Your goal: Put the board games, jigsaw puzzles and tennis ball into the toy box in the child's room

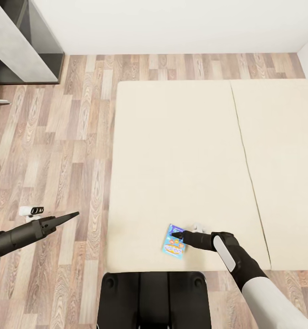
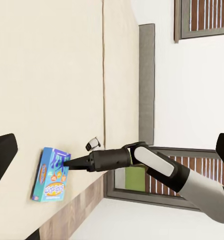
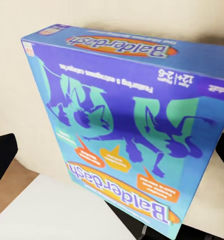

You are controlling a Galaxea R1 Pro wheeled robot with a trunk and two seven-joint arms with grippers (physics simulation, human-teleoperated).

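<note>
My right arm reaches level over the bed [image 1: 181,151], gripper [image 1: 176,236] tip at the game [image 1: 174,241] (grip unclear).

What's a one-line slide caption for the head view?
Right end effector reaches the blue board game at the near edge of the beige bed; left end effector hangs over the wood floor.

Black tapering pincer [image 1: 176,236], dark wrist, white-and-grey forearm shell, glossy black base [image 1: 154,299]

Home bedroom: bare beige bed [image 1: 181,155] under the right claw [image 1: 176,236], wood-plank floor [image 1: 49,151] beyond, white walls.
</note>
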